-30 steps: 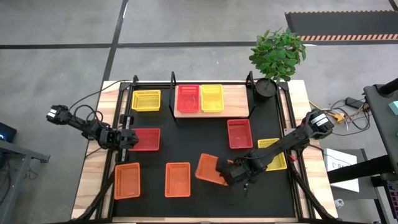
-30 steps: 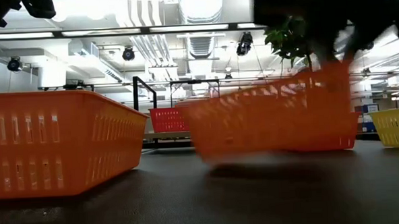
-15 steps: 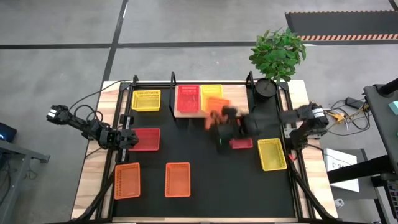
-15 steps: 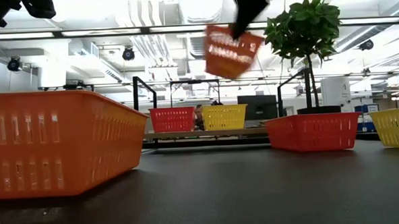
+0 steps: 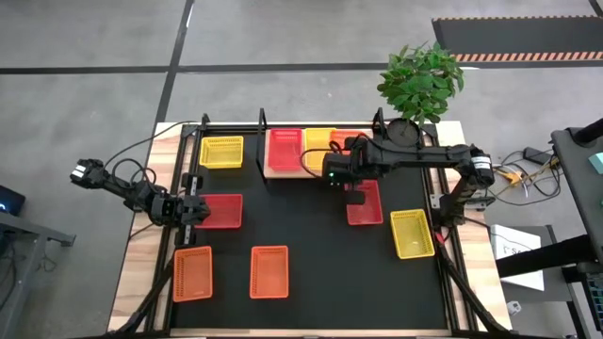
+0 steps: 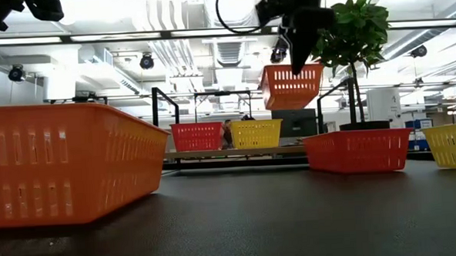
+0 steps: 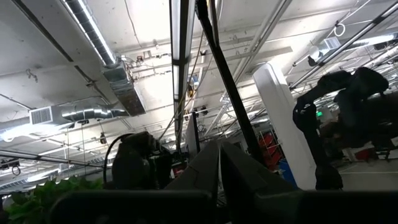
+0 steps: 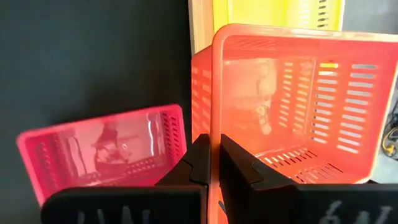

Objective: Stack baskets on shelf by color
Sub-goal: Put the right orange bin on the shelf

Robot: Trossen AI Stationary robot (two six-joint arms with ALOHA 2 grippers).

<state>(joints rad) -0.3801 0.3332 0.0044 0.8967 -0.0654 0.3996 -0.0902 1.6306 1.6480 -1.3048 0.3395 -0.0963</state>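
1. The left gripper [image 5: 193,209] rests at the left edge of the table [image 5: 301,235], well left of the shelf [image 5: 363,141], beside a red basket [image 5: 219,211] on the mat; its fingers [image 7: 214,165] lie pressed together with nothing between them.
2. A yellow basket [image 5: 221,152] sits on the mat just left of the shelf's left post.
3. 2 orange baskets sit near the front of the table, well away from the shelf: 1 at the front left [image 5: 192,274] and 1 nearer the middle [image 5: 269,271].
4. On the shelf stand a red basket [image 5: 285,149] at its left end and a yellow basket [image 5: 317,143] touching it on the right.
5. The right gripper [image 8: 211,163] hangs over the right part of the shelf, clenched on the rim of an orange basket [image 6: 292,86], which is lifted clear above the shelf board in the low view.
6. In the right wrist view that orange basket [image 8: 298,102] hangs level, with the shelf's yellow basket just beyond it.
7. Another red basket [image 5: 366,205] lies on the mat just in front of the shelf's right end.
8. A second yellow basket [image 5: 412,233] lies further right on the mat, near the table's right edge.
9. A potted plant [image 5: 419,85] stands just right of the shelf's right post.
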